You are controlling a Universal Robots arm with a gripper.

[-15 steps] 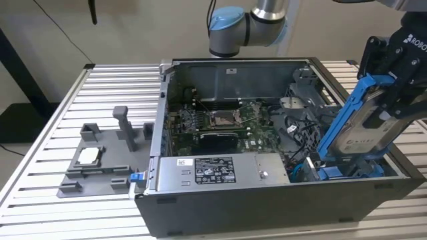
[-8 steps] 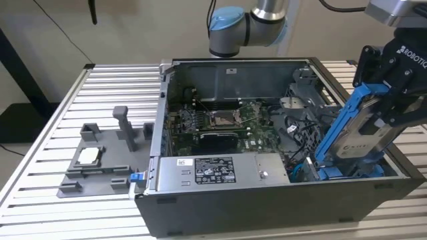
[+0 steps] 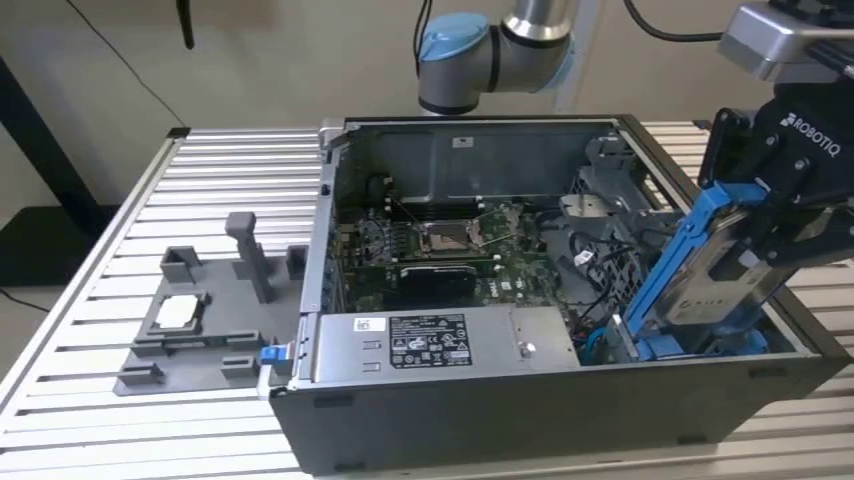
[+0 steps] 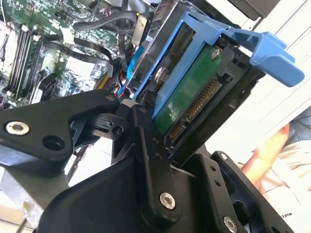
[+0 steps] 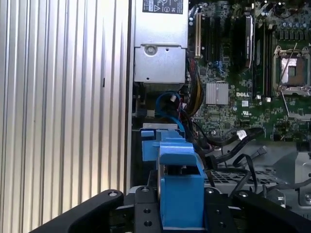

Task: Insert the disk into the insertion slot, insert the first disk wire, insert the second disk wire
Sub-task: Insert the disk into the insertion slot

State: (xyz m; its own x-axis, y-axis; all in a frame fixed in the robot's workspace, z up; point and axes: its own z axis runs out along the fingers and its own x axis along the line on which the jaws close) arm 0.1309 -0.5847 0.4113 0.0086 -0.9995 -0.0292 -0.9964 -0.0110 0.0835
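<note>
Gripper (image 3: 771, 248) clamped on the disk (image 3: 697, 290) — its long axis steeply tilted, low end down at the insertion slot (image 3: 727, 345) in the case (image 3: 441, 420) corner, high end leaning toward the exterior view's right.

disk (image 3: 703, 292): blue plastic frame (smooth) | table (image 3: 227, 170): ribbed metal
</note>
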